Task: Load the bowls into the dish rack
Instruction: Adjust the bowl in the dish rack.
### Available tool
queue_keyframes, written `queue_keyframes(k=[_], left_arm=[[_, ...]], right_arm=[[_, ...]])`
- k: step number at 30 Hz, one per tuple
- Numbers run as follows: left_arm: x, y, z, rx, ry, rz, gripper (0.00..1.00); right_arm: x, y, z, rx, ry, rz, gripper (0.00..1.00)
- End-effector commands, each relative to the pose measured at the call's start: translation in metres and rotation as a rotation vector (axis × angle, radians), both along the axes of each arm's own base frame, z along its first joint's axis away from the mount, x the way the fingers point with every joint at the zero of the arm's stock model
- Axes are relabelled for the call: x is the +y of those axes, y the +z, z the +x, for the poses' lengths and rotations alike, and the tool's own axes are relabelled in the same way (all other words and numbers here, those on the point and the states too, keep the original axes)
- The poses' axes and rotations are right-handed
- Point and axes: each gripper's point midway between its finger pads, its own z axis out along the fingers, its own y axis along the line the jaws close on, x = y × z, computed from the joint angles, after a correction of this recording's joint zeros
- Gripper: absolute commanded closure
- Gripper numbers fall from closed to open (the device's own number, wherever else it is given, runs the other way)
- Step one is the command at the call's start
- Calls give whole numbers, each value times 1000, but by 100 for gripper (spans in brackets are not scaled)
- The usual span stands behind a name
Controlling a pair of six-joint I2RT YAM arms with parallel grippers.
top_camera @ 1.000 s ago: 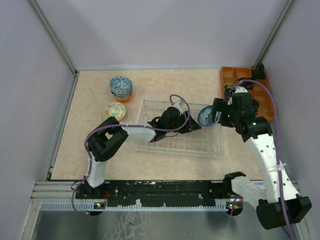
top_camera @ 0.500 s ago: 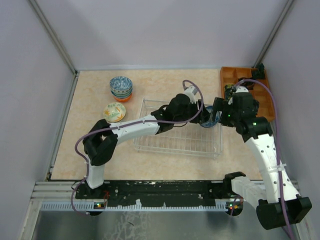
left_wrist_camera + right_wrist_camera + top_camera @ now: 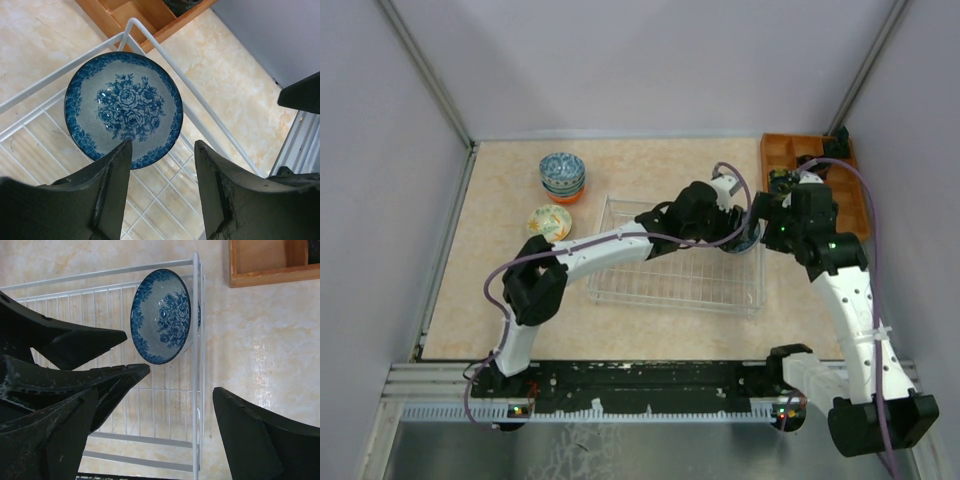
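In dish rack (image 3: pixel 150 37) corner | bowl (image 3: pixel 124 109) just ahead of left gripper (image 3: pixel 162 148)

The dish rack (image 3: pixel 655 288) sits mid-table in front of me. One bowl (image 3: pixel 124 110) rests inside it, in the far right corner, against the right side wall. My left gripper (image 3: pixel 162 146) hangs just above that bowl's near edge, and my right gripper (image 3: pixel 155 392) is just to the right of the same corner. Beyond the corner, at the far right of the table, lies a wooden tray (image 3: pixel 785 152). Far left of the rack stands a stack of bowls (image 3: pixel 562 175), with a single bowl (image 3: pixel 549 222) just on its near side.
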Motion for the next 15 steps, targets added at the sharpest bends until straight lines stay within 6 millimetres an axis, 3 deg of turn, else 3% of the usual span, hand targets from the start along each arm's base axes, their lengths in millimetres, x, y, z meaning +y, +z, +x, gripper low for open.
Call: queue_keyframes(k=[1, 15], left_arm=[[-16, -9, -9, -60, -104, 30, 41], [-49, -37, -2, -80, -193, 33, 42]], right_arm=[[-1, 32, 5, -110, -14, 66, 1], [-10, 54, -10, -170, -54, 81, 1]])
